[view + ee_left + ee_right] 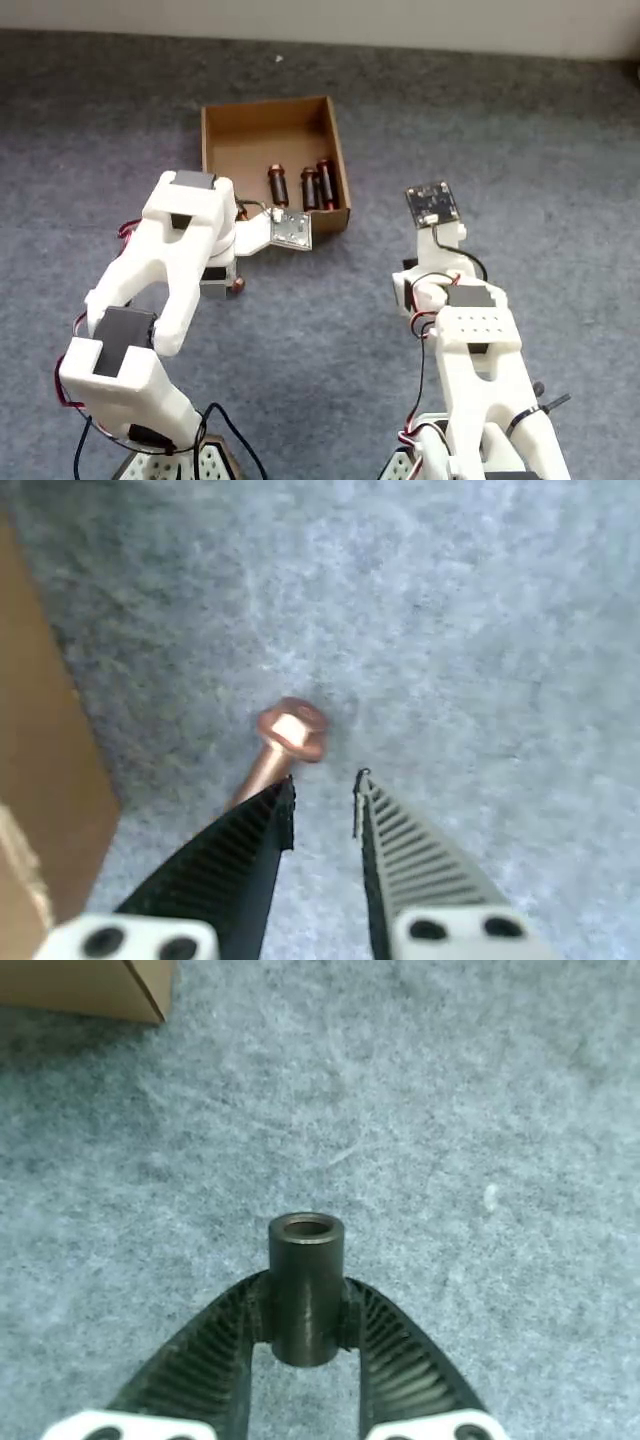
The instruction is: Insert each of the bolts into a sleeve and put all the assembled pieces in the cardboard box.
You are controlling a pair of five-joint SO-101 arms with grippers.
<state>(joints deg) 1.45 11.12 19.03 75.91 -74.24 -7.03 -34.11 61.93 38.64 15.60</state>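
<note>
Grey tabletop (pixel 520 130) carries the box (pixel 255 140) at 12 o'clock, three finished pieces (pixel 310 187) inside; one pair seems left, so the step in hand is picking up the bolt; the right hand (pixel 305 1292), at the box's 4 o'clock, pinches the sleeve (pixel 305 1260), which looks upright, bore mouth up; the left hand (pixel 323 782), at the box's 6 o'clock, is slightly spread and holds nothing; the bolt (pixel 290 730) lies flat beside it, long axis along the tabletop, head away from the hand, shank under one finger (pixel 250 850). Next, I judge, that hand must shift sideways to straddle the shank, then close.
</note>
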